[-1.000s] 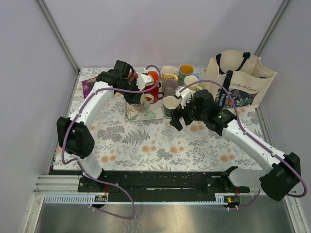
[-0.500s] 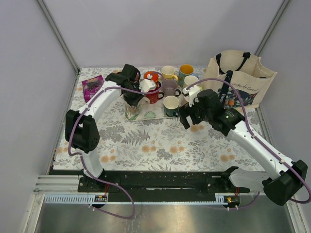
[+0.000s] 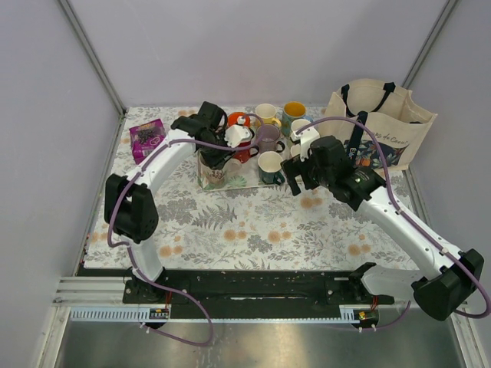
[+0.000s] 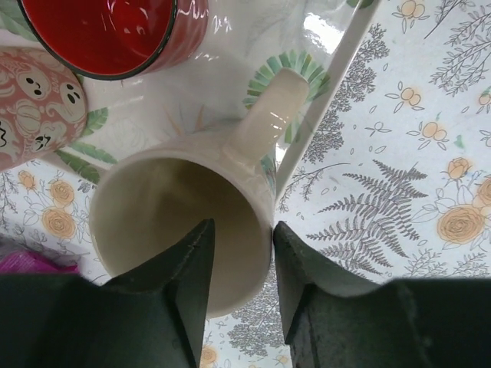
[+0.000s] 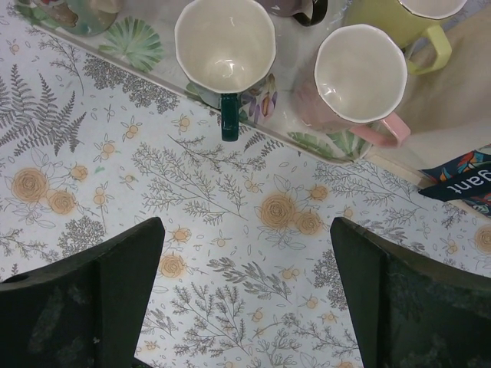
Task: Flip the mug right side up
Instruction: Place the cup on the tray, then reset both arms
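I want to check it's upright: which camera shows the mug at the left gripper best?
Left wrist view: the mug fills the frame, mouth up, left gripper straddling its rim. The top view mostly hides it under the left arm; the right wrist view shows at most a cropped edge.

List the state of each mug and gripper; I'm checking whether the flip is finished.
mug: upright on the tray, mouth up, empty.
left gripper: open, jaws astride the mug's rim.
right gripper: open, holding nothing.
red mug: upright.
floral mug: upright, empty.
pale pink mug: upright, empty.
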